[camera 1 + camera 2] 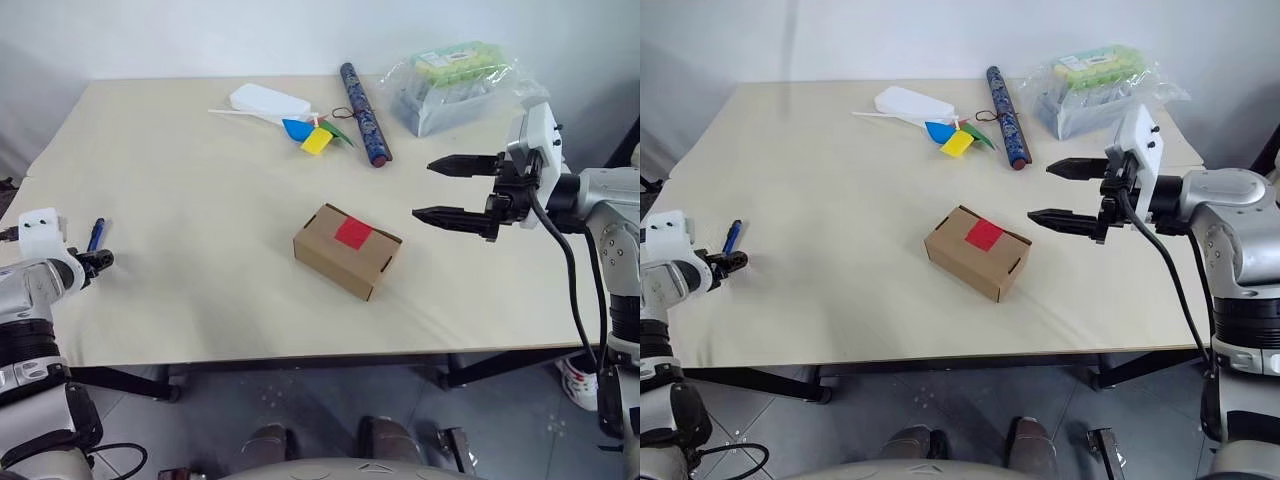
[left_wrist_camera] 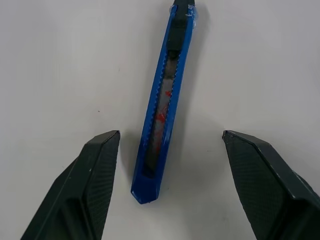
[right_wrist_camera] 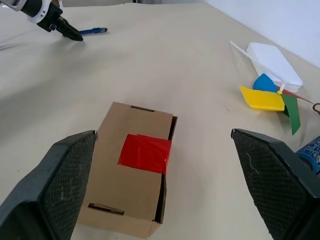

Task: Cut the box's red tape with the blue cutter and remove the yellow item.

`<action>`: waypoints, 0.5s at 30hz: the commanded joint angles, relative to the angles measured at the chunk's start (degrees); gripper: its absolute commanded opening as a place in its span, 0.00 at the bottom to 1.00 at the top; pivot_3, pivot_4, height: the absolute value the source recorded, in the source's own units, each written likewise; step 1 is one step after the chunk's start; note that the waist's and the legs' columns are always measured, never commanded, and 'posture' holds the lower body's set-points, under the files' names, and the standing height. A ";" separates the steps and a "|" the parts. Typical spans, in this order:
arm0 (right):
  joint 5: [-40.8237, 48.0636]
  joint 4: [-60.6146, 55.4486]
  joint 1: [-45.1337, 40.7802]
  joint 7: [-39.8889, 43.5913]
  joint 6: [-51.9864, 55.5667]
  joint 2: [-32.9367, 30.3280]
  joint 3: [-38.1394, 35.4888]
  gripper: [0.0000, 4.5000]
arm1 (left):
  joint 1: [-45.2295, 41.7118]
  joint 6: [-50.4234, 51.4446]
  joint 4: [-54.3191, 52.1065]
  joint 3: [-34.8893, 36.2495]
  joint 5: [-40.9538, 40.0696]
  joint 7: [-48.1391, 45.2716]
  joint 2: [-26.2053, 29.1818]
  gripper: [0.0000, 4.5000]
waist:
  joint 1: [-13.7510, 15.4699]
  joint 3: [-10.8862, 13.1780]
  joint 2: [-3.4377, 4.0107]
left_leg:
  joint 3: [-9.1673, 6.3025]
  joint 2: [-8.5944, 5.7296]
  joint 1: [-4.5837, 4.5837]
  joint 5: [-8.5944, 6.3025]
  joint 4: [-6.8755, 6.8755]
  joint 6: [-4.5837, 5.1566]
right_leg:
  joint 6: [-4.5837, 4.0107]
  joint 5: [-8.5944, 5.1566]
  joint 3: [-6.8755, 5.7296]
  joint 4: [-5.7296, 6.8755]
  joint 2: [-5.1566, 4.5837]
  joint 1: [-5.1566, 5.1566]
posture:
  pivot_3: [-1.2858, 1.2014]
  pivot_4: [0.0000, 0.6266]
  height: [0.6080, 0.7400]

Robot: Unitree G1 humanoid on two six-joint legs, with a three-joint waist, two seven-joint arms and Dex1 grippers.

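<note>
We see the box (image 1: 347, 250), a small brown cardboard carton, sitting near the middle of the table (image 1: 180, 200) with its flaps tucked shut. The red tape (image 1: 353, 233) lies flat on its top face, across the seam of the lid. The yellow item is not visible to us, and the carton is closed.

The blue cutter (image 2: 164, 102) lies flat on the table near the left edge, well apart from the box. Our left pincer (image 2: 170, 145) hovers just over it with its fingers spread, one on each side of the cutter's near end, neither one touching the blue body. It grasps nothing.

Our right pincer (image 1: 440, 190) hangs above the table just to the right of the box, its two black fingers wide apart and empty, pointing toward the carton.

At the far side of the table we see a white flat case (image 1: 269, 101), a paper pinwheel (image 1: 317, 135) with blue, yellow and green pieces, a long dark patterned tube (image 1: 364, 112), and a clear plastic bag (image 1: 455, 82) of green-topped packs.
</note>
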 commanded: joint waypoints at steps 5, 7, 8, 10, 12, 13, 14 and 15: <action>6.64 -5.25 -2.23 -1.62 4.64 0.27 -3.04 1.00 | 2.84 -0.36 6.14 -1.76 0.19 -1.04 1.38 0.78 | -0.24 -0.03 0.06 | 0.10 0.03 0.04 -0.01 -0.03 -0.01 | -0.01 0.00 0.05 0.03 0.00 -0.04 | 0.52 0.24 1.00; 8.42 -6.34 -2.04 -1.55 5.92 0.08 -3.42 1.00 | 3.16 0.14 6.00 -1.93 0.03 -1.02 1.54 0.78 | -0.23 -0.03 0.06 | 0.10 0.04 0.04 -0.01 -0.03 -0.01 | 0.00 0.00 0.06 0.03 0.00 -0.04 | 0.52 0.24 1.00; 9.07 -6.71 -1.95 -1.57 6.30 -0.04 -3.54 1.00 | 3.34 0.28 5.88 -2.02 -0.02 -1.04 1.62 0.78 | -0.23 -0.03 0.06 | 0.10 0.05 0.04 -0.01 -0.03 -0.01 | -0.01 0.00 0.07 0.03 0.00 -0.05 | 0.52 0.24 1.00; 9.88 -7.01 -1.89 -1.69 6.71 -0.25 -3.64 1.00 | 3.58 0.34 5.70 -2.19 -0.10 -1.09 1.69 0.78 | -0.24 -0.03 0.06 | 0.12 0.05 0.04 -0.02 -0.03 -0.01 | -0.01 0.00 0.10 0.03 0.00 -0.06 | 0.52 0.24 1.00; 10.64 -7.46 -1.74 -1.43 7.06 -0.59 -3.53 1.00 | 3.99 0.51 5.60 -2.19 -0.17 -1.18 1.90 0.78 | -0.25 -0.03 0.06 | 0.15 0.06 0.04 -0.02 -0.04 -0.01 | -0.01 0.00 0.12 0.03 0.00 -0.09 | 0.52 0.24 1.00; 10.74 -7.67 -1.59 -0.83 6.74 -0.77 -3.20 1.00 | 4.32 0.77 5.53 -2.44 -0.14 -1.44 2.09 0.78 | -0.29 -0.04 0.06 | 0.16 0.06 0.04 -0.02 -0.05 -0.01 | -0.01 0.00 0.13 0.03 0.00 -0.10 | 0.52 0.24 1.00; 11.11 -7.85 -1.80 -0.48 6.65 -0.63 -3.00 1.00 | 4.65 0.96 5.50 -2.45 -0.16 -1.52 2.27 0.78 | -0.36 -0.03 0.06 | 0.17 0.07 0.05 -0.03 -0.06 -0.01 | -0.01 0.00 0.14 0.03 0.00 -0.10 | 0.52 0.24 1.00; 11.35 -7.91 -2.02 -0.30 6.58 -0.48 -2.83 1.00 | 4.82 1.03 5.58 -2.49 -0.19 -1.57 2.41 0.78 | -0.50 -0.04 0.06 | 0.17 0.07 0.04 -0.03 -0.06 0.00 | -0.01 0.00 0.14 0.02 0.00 -0.10 | 0.52 0.24 1.00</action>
